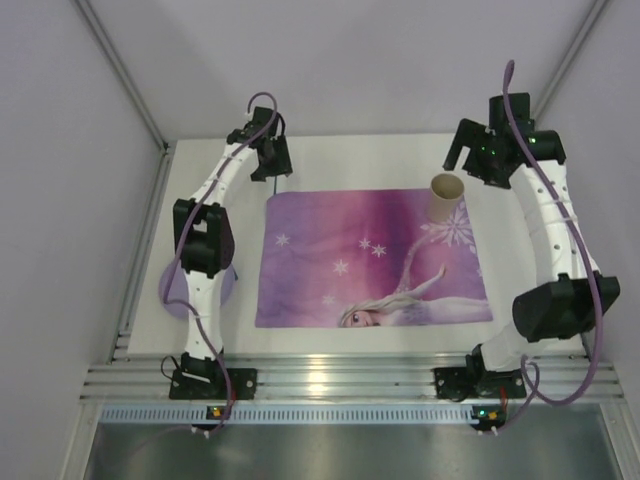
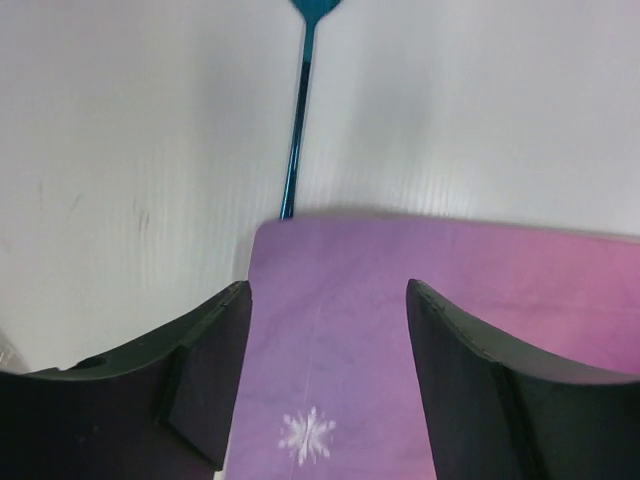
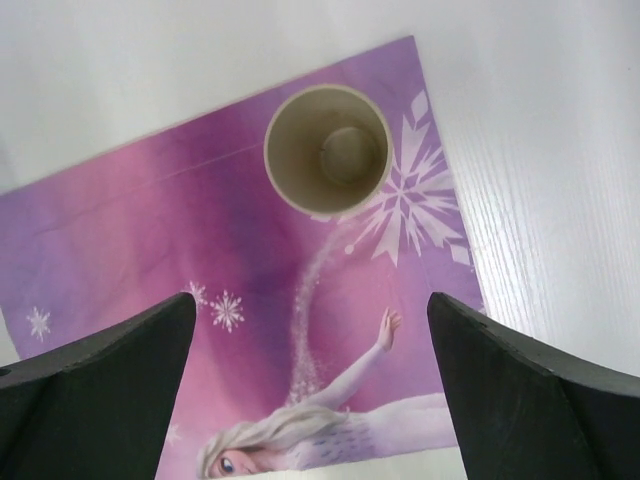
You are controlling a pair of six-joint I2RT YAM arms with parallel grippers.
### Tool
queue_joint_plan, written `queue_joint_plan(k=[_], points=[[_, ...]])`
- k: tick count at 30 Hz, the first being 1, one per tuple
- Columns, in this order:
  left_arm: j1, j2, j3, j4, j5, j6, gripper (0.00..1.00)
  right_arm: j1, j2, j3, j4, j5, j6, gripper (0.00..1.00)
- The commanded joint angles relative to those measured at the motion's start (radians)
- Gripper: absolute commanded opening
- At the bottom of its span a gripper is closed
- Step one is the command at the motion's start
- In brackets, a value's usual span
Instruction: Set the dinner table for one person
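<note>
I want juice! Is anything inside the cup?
Nothing shows inside the cup: the right wrist view looks straight down to its bare bottom. It stands upright on the purple mat, hiding the patch of mat beneath it.

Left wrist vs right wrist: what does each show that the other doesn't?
Left wrist only: a teal utensil lying on the table past the placemat corner. Right wrist only: a tan cup upright on the placemat, plus the princess print. Both: placemat, white table, and an open pincer up front (left pincer, right pincer).
</note>
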Motion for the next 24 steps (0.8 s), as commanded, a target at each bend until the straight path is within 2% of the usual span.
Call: queue_joint_plan(k=[1,4,8,16,18,22,24], points=[[0.022,0.113,0.112,0.132,0.077,0.072,0.67,-0.01,-0.118,-0.098,0.002,-0.069,-0.022,1.0],[0.037,0.177,0.128,0.233,0.124,0.063,0.66,-0.01,-0.176,-0.167,-0.015,-0.066,-0.016,1.0],[0.051,0.234,0.141,0.325,0.081,0.036,0.67,-0.009,-0.246,-0.248,-0.003,-0.092,-0.006,1.0],[0.062,0.392,0.301,0.253,0.006,0.057,0.65,-0.012,-0.319,-0.389,0.011,-0.092,-0.01,1.0],[0.065,0.415,0.327,0.212,-0.024,0.074,0.62,-0.013,-0.317,-0.405,0.013,-0.091,-0.01,1.0],[0.063,0.444,0.323,0.166,-0.057,0.112,0.44,-0.014,-0.297,-0.408,0.025,-0.092,-0.011,1.0],[0.06,0.454,0.324,0.143,-0.08,0.147,0.39,-0.017,-0.277,-0.403,0.031,-0.098,-0.016,1.0]])
